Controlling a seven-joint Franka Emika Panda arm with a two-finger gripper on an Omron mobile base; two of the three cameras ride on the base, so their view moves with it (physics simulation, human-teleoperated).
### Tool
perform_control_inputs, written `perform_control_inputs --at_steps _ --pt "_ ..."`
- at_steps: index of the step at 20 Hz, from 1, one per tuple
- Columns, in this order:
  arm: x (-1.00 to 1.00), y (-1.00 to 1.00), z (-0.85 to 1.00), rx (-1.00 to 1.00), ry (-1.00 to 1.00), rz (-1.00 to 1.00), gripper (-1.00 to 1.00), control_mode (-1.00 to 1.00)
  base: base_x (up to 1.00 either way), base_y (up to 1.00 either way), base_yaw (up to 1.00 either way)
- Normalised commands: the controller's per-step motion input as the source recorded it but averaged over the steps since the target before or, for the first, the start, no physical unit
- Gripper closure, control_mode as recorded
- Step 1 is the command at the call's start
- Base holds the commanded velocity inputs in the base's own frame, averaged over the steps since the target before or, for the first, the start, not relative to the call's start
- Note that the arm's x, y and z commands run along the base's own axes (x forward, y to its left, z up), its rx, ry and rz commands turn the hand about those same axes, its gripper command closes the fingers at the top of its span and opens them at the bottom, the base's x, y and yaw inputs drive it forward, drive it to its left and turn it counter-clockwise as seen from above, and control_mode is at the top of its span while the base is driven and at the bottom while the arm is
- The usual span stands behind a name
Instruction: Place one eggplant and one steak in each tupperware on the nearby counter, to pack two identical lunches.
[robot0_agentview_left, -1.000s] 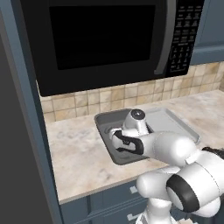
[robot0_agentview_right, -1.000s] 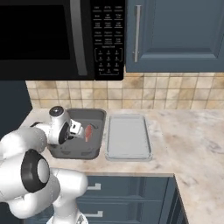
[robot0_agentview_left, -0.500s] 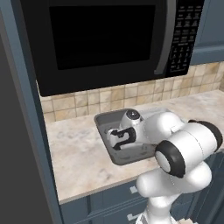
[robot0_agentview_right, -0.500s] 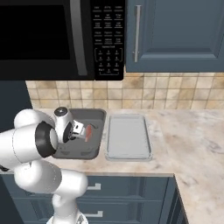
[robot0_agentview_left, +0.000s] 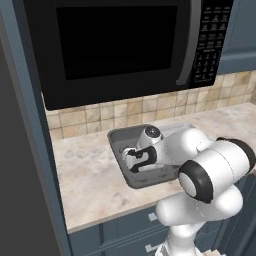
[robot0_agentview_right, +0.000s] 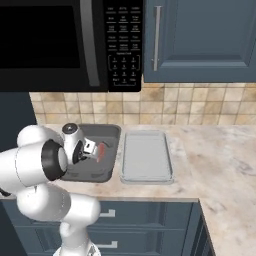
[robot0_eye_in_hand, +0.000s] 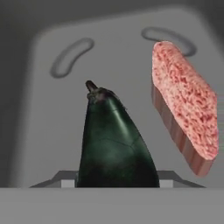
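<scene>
Inside the dark grey tub (robot0_agentview_right: 100, 152), beside the steak (robot0_eye_in_hand: 186, 105), the gripper (robot0_agentview_left: 134, 159) pinches the eggplant (robot0_eye_in_hand: 114, 142), presumably lowering it to complete this lunch.

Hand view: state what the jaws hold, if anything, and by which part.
The eggplant, by its wide end. The eggplant lies in the dark tub straight ahead, its wide end toward the camera and its stem end away, beside the steak; the jaws touch it on both sides.
</scene>
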Motion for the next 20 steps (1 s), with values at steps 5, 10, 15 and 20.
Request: perform_control_inputs --at_steps 5,10,15,20 --pt "-0.49 0.00 0.69 -0.01 -0.03 0.00 -1.00 -1.00 0.00 0.00 0.00" --pt "-0.07 -0.01 0.98 -0.02 -0.04 -0.01 -1.00 -1.00 0.00 0.00 0.00" --pt "-0.75 -0.36 0.85 0.00 0.00 -0.04 -1.00 -1.00 0.00 0.00 0.00" --pt "-0.96 -0.69 0.24 0.00 0.00 -0.06 -1.00 -1.00 0.00 0.00 0.00"
